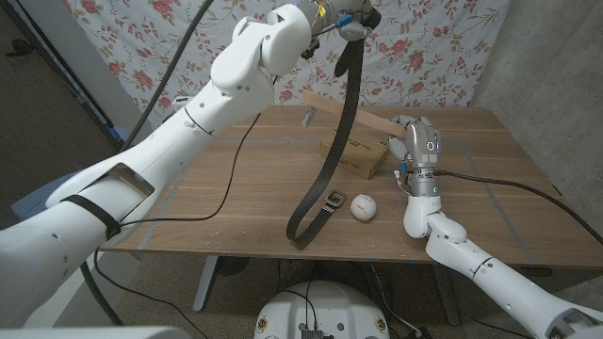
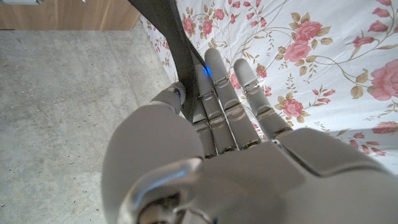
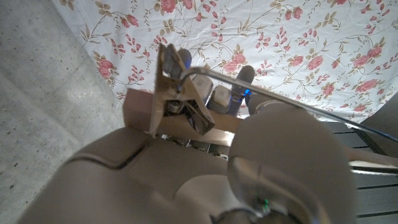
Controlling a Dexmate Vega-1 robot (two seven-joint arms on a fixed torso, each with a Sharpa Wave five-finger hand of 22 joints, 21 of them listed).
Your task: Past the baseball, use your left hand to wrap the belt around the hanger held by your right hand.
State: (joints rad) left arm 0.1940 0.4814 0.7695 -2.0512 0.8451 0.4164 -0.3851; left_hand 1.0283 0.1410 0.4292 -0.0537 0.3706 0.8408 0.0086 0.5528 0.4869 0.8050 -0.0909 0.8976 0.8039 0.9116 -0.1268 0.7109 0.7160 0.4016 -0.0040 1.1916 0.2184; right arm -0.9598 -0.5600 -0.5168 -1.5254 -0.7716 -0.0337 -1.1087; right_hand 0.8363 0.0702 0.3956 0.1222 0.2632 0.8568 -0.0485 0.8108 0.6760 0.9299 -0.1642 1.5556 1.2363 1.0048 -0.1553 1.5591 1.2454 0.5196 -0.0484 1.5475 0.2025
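The left hand [image 1: 350, 21] is raised high above the far part of the surface [image 1: 236, 179], at the top edge of the head view, and it grips the upper end of the belt [image 1: 341, 122]. In the left wrist view the dark strap [image 2: 166, 37] passes between the thumb and the straight fingers [image 2: 214, 93], so that hand is closed on it. From there the belt hangs down in a long curve and ends in a loop whose lowest part reaches the near edge of the surface, with the buckle [image 1: 333, 201] lying on the wood.

The baseball [image 1: 364, 206] sits just beside the buckle, toward the robot's right and near the front edge.

The right hand [image 1: 417, 149] is held up above the right part of the surface, well below the left hand, and it holds the hanger [image 1: 353, 114], a wooden bar slanting up and away toward the middle. In the right wrist view the wooden bar [image 3: 163, 93], a metal clip and a wire rod lie against its fingers. The belt hangs in front of the bar, crossing it in the head view; whether they touch I cannot tell.

A brown box [image 1: 356, 153] lies just beside the right hand, behind the baseball.
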